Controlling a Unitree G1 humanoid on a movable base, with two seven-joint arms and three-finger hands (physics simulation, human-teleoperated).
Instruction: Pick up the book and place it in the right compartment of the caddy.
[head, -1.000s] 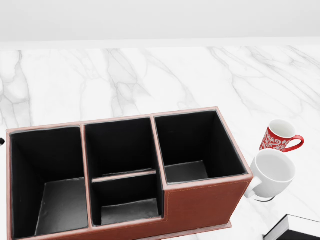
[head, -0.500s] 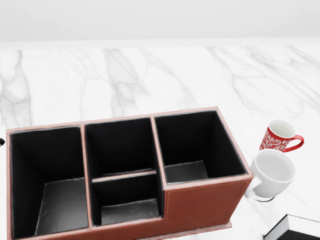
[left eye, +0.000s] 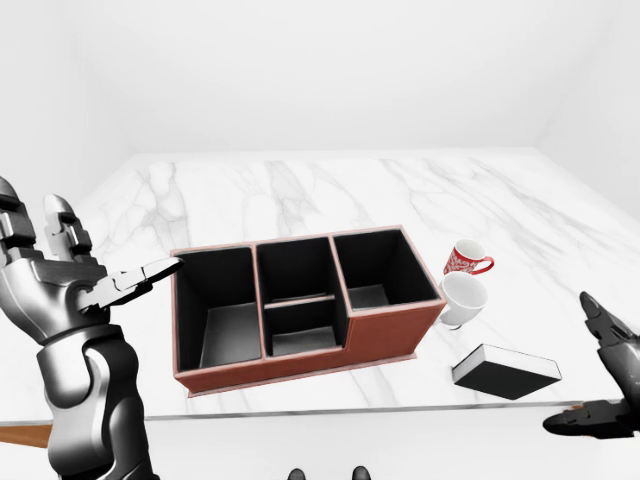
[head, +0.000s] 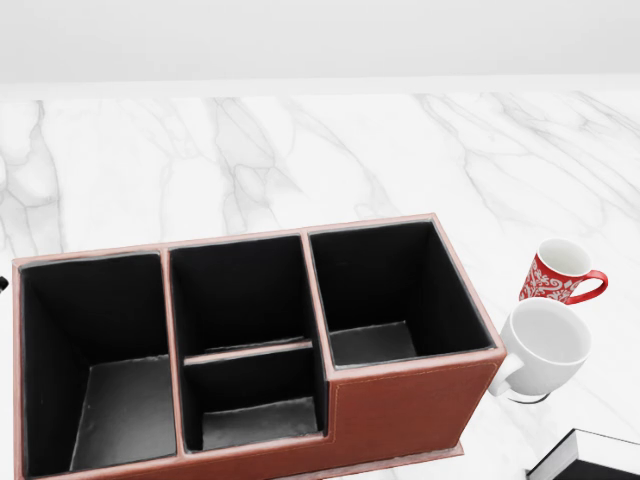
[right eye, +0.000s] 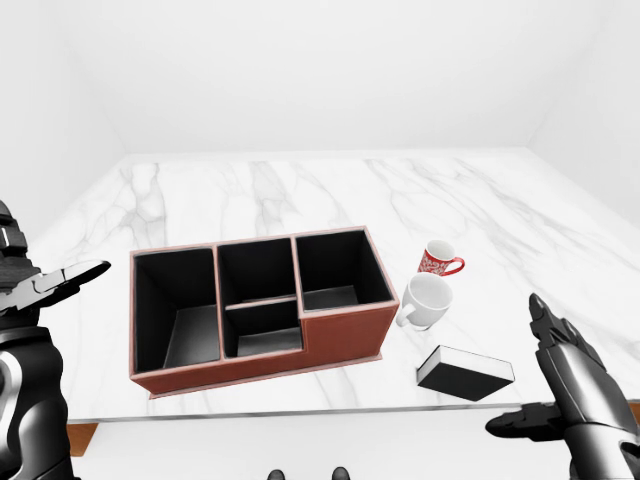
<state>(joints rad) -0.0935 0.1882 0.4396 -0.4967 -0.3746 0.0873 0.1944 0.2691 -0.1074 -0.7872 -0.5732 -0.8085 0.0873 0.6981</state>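
Note:
The book (left eye: 505, 370), black with white page edges, lies flat on the marble counter to the right of the caddy; the head view shows only its corner (head: 590, 456). The brown caddy (left eye: 392, 331) has black compartments, all empty; its right compartment (head: 385, 290) is open at the top. My left hand (left eye: 95, 275) is open, raised at the left of the caddy. My right hand (right eye: 560, 385) is open, low at the right, below and right of the book, apart from it.
A red patterned mug (left eye: 465, 259) and a white mug (left eye: 462, 299) stand just right of the caddy, behind the book. The marble counter (left eye: 300, 190) stretches toward a white wall; its near edge (left eye: 330, 412) runs below the caddy.

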